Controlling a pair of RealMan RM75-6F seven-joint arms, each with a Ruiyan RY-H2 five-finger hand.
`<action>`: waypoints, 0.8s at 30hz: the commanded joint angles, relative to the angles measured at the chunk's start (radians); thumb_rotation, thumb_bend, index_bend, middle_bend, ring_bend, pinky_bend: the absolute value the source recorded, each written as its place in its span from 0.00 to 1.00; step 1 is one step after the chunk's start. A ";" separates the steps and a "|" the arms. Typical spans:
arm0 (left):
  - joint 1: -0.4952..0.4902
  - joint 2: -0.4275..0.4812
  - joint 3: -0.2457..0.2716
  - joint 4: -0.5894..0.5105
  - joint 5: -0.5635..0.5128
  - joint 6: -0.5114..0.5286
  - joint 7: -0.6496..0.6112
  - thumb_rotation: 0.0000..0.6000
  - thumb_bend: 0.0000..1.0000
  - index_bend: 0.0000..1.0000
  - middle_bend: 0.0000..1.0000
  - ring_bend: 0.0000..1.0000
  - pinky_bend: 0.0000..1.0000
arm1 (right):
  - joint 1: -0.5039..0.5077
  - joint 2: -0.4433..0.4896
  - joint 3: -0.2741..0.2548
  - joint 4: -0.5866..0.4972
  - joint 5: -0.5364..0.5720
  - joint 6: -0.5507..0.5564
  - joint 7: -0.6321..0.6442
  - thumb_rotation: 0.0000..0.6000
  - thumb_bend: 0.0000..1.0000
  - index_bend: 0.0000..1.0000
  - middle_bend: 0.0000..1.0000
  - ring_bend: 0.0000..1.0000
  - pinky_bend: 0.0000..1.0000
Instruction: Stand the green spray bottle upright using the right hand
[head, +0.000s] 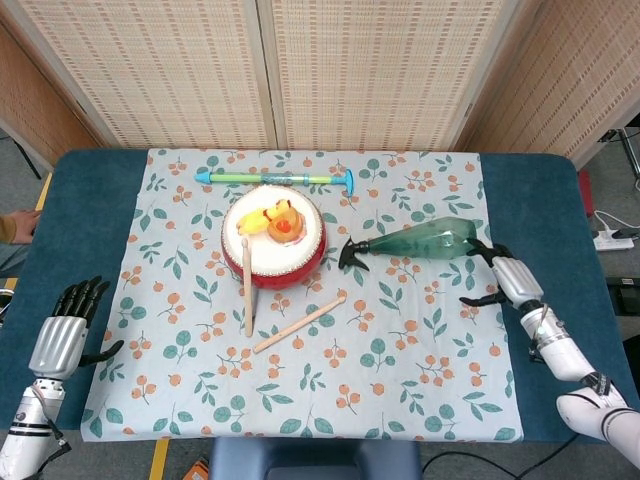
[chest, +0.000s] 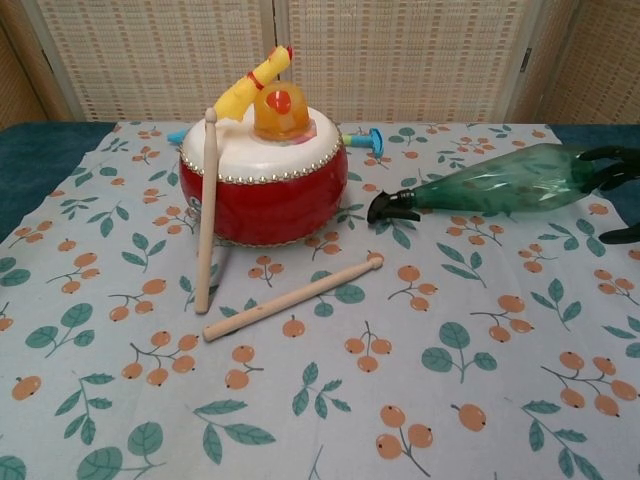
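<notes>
1. Our right hand (head: 508, 278) sits at the right edge of the cloth (head: 300, 400), its dark fingers (chest: 610, 165) touching the base of the bottle (head: 425, 240); whether they actually grip it we cannot tell.
2. The bottle stretches away from our right hand towards the drum (head: 273, 240), lying on the cloth, its base at the fingers and its black nozzle (chest: 390, 206) low near the cloth.
3. The drum stands just beyond the nozzle, apart from it, with a yellow toy (head: 262, 217) and an orange toy (head: 283, 227) on top.
4. One stick (head: 246, 285) leans on the drum's far side from our right hand; another stick (head: 298, 323) lies flat on the cloth, nearer us than the nozzle.
5. A blue-and-green pump (head: 275, 178) lies behind the drum, well apart from our right hand.
6. Our left hand (head: 68, 330) is held above the table (head: 80, 200) far across, off the cloth's other edge, fingers apart and holding nothing.
</notes>
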 joint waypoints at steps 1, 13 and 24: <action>0.001 -0.001 0.000 0.001 0.001 0.002 -0.001 1.00 0.16 0.00 0.00 0.00 0.06 | 0.015 -0.013 0.009 0.019 0.009 -0.023 -0.002 1.00 0.02 0.06 0.19 0.15 0.00; 0.005 0.005 0.000 -0.005 0.008 0.015 -0.012 1.00 0.16 0.00 0.00 0.00 0.06 | -0.003 0.082 0.032 -0.127 0.015 0.067 -0.176 1.00 0.03 0.10 0.20 0.14 0.00; -0.002 0.010 0.002 -0.013 0.022 0.015 -0.021 1.00 0.16 0.00 0.00 0.00 0.06 | 0.014 0.259 0.184 -0.559 0.207 0.127 -0.646 1.00 0.03 0.24 0.27 0.15 0.00</action>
